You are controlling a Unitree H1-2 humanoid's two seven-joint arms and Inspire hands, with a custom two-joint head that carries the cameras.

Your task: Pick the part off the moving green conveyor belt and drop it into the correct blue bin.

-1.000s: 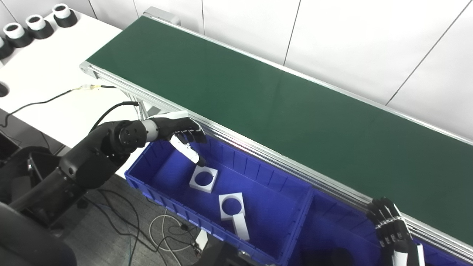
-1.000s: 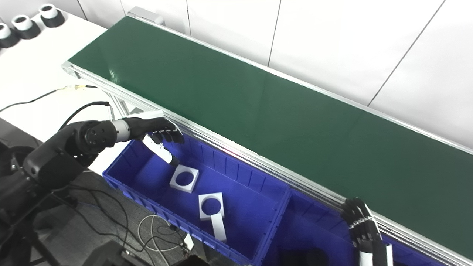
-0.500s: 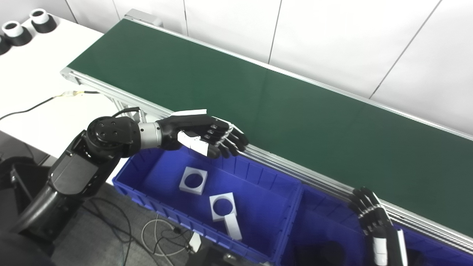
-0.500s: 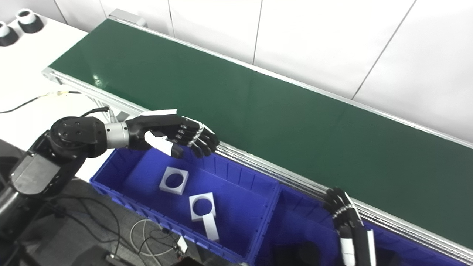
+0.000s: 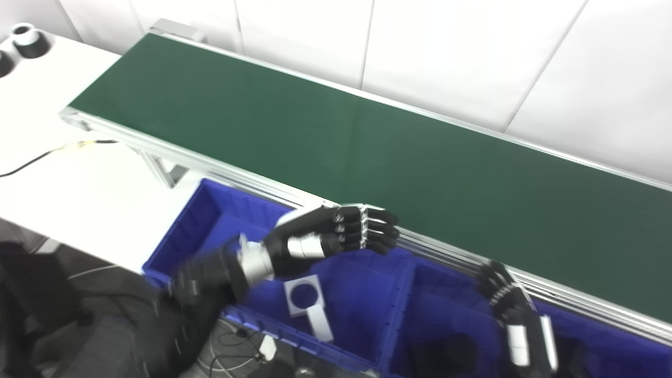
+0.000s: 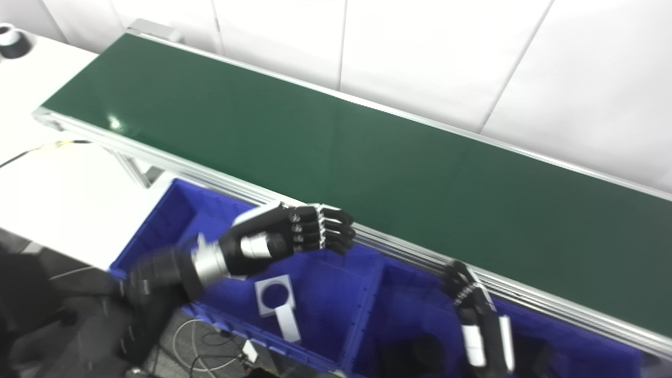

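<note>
Left robot hand (image 5: 336, 236): part open, empty, over blue bin (image 5: 210, 210) edge (motion-blurred arm)
Right robot hand (image 5: 504, 299): fingers apart, empty
Belt (image 5: 367, 152): bare

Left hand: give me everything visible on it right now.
The left hand is black, with silver knuckle hardware, a pale panel along its upper edge and a silver wrist cuff; the forearm behind it is motion-blurred. It is open and holds nothing, its fingers extended close together toward the conveyor belt. It hovers above the left blue bin, beside the belt's aluminium rail, above the white square part with a round hole on the bin floor. No contact is visible.
</note>
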